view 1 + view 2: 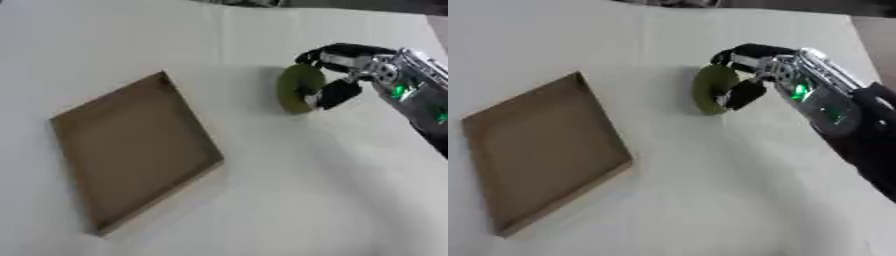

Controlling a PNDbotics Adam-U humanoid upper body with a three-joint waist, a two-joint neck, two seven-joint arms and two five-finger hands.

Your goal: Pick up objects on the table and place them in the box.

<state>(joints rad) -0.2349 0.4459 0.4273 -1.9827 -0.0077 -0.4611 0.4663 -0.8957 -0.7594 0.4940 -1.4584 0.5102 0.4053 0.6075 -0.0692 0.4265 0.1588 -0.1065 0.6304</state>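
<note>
Olive-green and round, a disc-like object [299,89] is sitting between the fingers of the right robot hand [343,75], up at about two o'clock in the left eye view. The fingers are curling over its top edge while the thumb is reaching in from below, but the robot hand is wide open around the disc and not pinching it. That edge-on approach probably makes sense because a flat thing lying on the surface [306,200] offers little else to catch. Whether the disc is clear of the white surface or touching it with its lower rim is hard to tell from these views; there is dark shading just beside it.

Brown and shallow, the box [131,150] is lying askew at about nine o'clock, well apart from the disc, with its low walls open upward and nothing showing inside it. Its open top is leaving a plain way in from above.

Judging by the layout, the pick is under way and the carry toward eight o'clock is what remains, followed by a release over the tray-like floor. A tilted disc could roll or bounce once let go, so lowering it near the bottom would suit. The left robot hand is not showing in either view.
</note>
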